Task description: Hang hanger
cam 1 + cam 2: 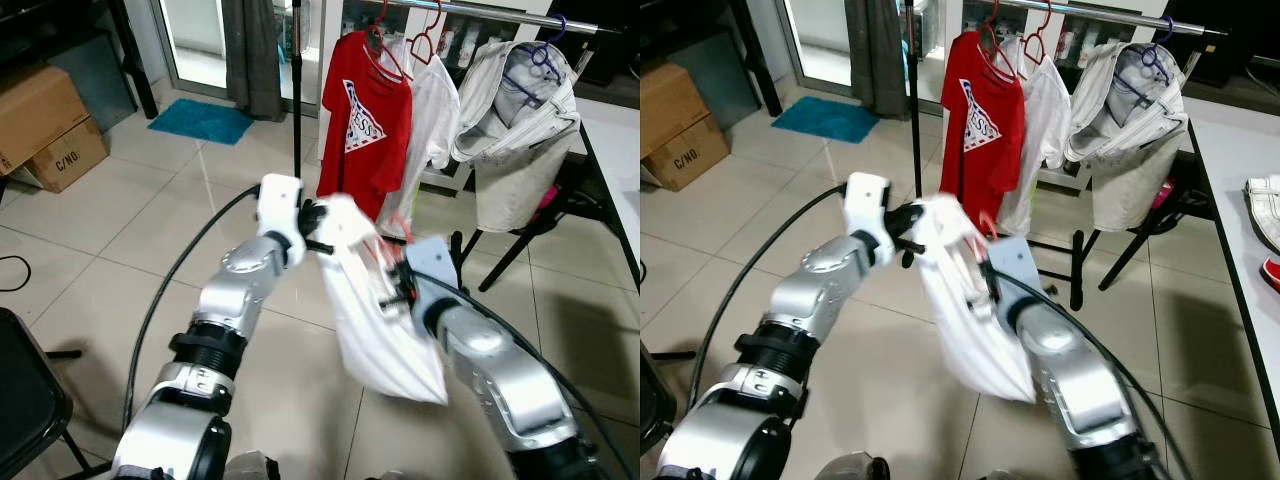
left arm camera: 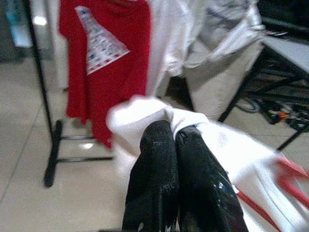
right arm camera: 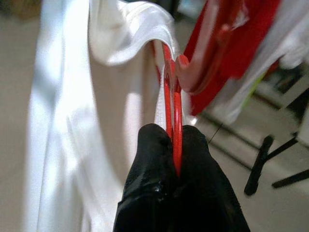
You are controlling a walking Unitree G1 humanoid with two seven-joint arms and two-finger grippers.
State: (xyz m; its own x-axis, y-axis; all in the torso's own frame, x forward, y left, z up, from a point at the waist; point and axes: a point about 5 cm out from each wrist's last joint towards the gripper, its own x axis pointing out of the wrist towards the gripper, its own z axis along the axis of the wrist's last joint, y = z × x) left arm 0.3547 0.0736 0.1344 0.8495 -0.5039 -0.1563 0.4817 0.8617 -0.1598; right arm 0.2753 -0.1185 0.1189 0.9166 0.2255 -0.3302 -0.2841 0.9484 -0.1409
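hanger: red, thin plastic, carrying a white garment; its hook curves free above the cloth
garment: white shirt, draped loosely and hanging to a point at 6 o'clock
pose: tilted, held in the air above the tiled floor
grip: right hand pinches the red bar; left hand pinches a fold of the white cloth
place: in front of the clothes rail, which lies at 12 o'clock, well apart

Silver arms, black ribbed joint rings, white wrist housings, black cable along each; glossy black fingers.
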